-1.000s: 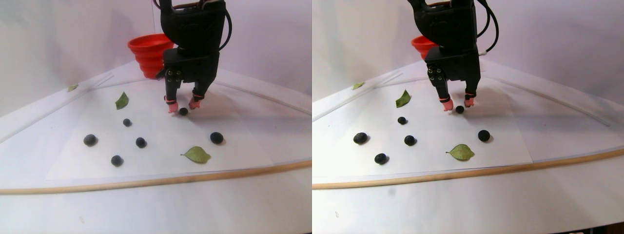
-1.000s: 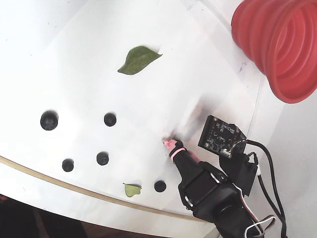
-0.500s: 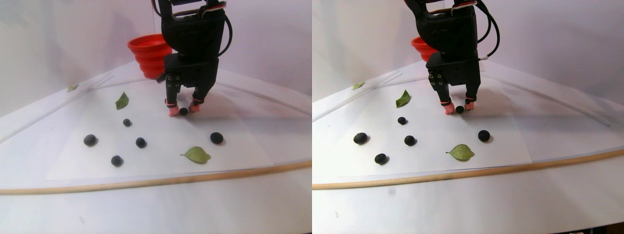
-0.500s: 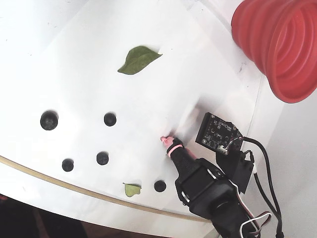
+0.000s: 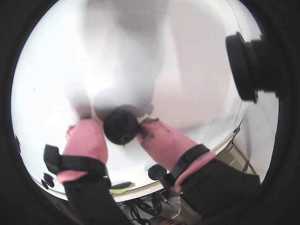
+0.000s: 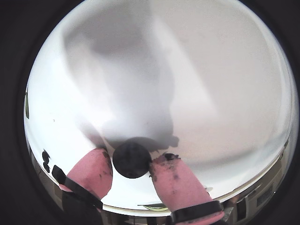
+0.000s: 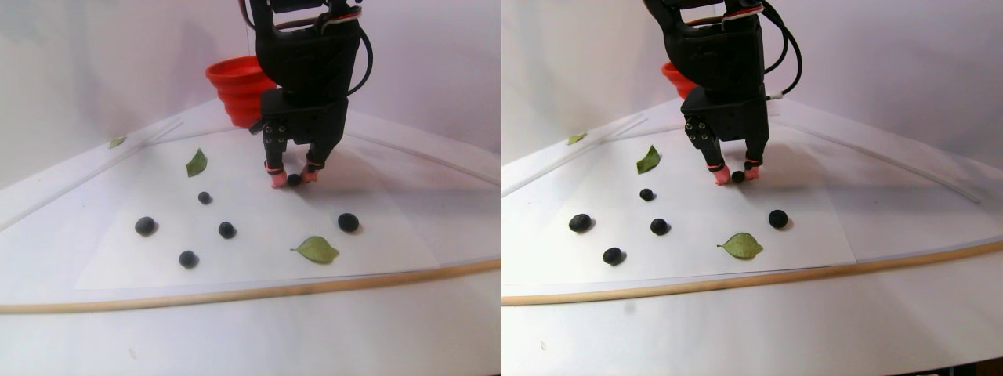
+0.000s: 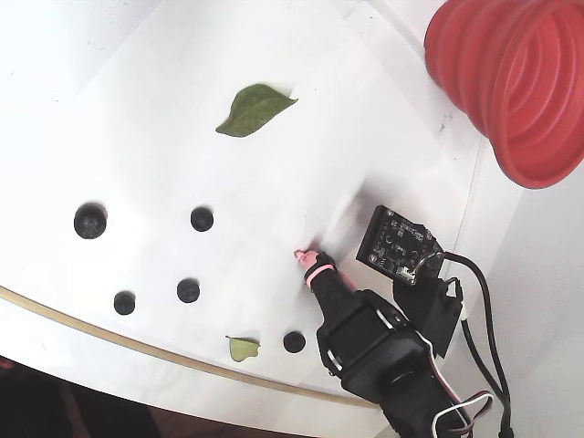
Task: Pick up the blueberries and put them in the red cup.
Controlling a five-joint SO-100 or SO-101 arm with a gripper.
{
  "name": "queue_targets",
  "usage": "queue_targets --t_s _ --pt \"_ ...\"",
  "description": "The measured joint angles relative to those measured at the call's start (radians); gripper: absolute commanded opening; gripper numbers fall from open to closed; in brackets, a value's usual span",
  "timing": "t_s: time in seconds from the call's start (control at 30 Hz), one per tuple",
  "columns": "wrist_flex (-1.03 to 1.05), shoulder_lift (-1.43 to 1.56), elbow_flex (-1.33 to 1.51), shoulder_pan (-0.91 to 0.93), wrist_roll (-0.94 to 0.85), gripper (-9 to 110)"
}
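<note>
Now the gripper (image 5: 130, 133) pinches 1 blueberry (image 5: 121, 125) between its pink fingertips (image 6: 176, 180) mid-sheet; 5 others lie nearer the wooden edge; lift straight, gently, toward the red cup (image 8: 516, 87) at the far corner.

Blueberries (image 7: 145, 225) were matte blue-black, red cup (image 8: 511, 82) bright red w/ ribbed walls, leaves (image 8: 254, 109) green, gripper (image 7: 294, 179) black w/ pink fingertips (image 5: 84, 140).
</note>
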Motion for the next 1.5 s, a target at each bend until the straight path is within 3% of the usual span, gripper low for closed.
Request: queue_targets --t_s 0.7,1.5 --pt "-0.021 0.0 0.002 0.0 -0.044 12" --pt "0.195 0.213 0.097 -0.003 -0.044 13"
